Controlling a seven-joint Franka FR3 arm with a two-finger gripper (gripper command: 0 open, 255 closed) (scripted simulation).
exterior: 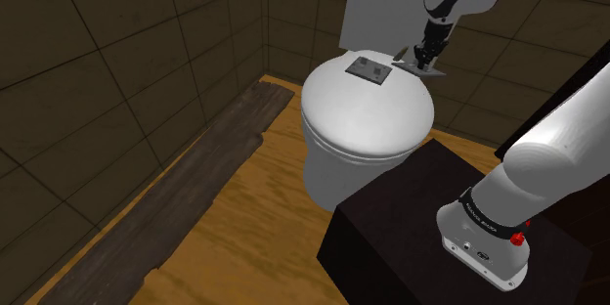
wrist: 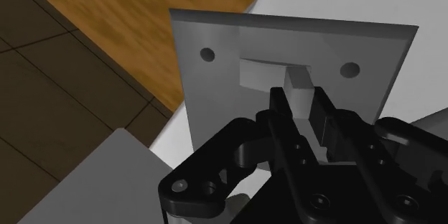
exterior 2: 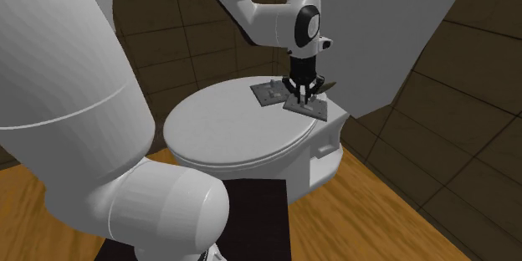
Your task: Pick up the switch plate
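- A bathroom corner with dark tiled walls, where a white robot arm reaches over a closed white toilet lid [exterior: 362, 117]
- The jaws are narrow, pinched on the small raised toggle [wrist: 298, 79] at the middle of a grey switch plate [wrist: 287, 39], which has a screw hole to either side of the jaws
- The switch plate hangs or sits directly under the jaws, at the lid's rim; it cannot be told whether it rests on the lid or is just clear of it
- A second grey plate [exterior: 370, 68] lies flat on the lid just beside the jaws
- Past the gripped plate's edge, the wooden floor [wrist: 143, 14] shows below
- Risk: the grip is on a small nub only, so the plate could swing, tilt or slip free and drop to the floor, most likely if the arm rises quickly or the pinch is off centre
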